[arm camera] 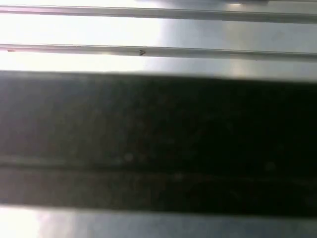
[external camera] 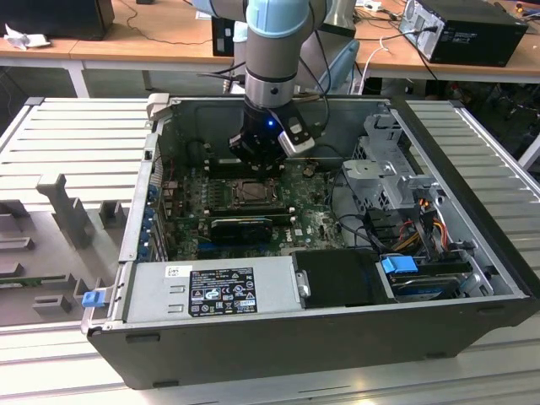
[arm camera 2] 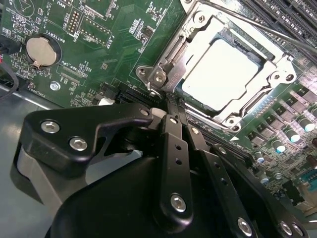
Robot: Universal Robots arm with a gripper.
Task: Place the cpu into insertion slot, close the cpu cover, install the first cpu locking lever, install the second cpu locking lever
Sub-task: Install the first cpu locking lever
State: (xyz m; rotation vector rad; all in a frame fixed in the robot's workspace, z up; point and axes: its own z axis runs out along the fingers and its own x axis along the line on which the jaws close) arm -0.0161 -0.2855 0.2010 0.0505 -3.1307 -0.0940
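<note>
The cpu (arm camera 2: 224,74) sits in the insertion slot (arm camera 2: 173,59) under the closed cpu cover (arm camera 2: 271,67). The pincer (arm camera 2: 171,106), fingers pressed together, empty, touches a locking lever (arm camera 2: 151,91) at the slot's corner; it may slip off.

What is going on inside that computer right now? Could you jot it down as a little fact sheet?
setting: open computer case lying on a ribbed metal table
cpu: seated in the insertion slot
cpu cover: closed down around the chip
gripper: jaws together, tips at the socket's corner beside a thin locking lever
nearby: round coin battery on the green board
</note>
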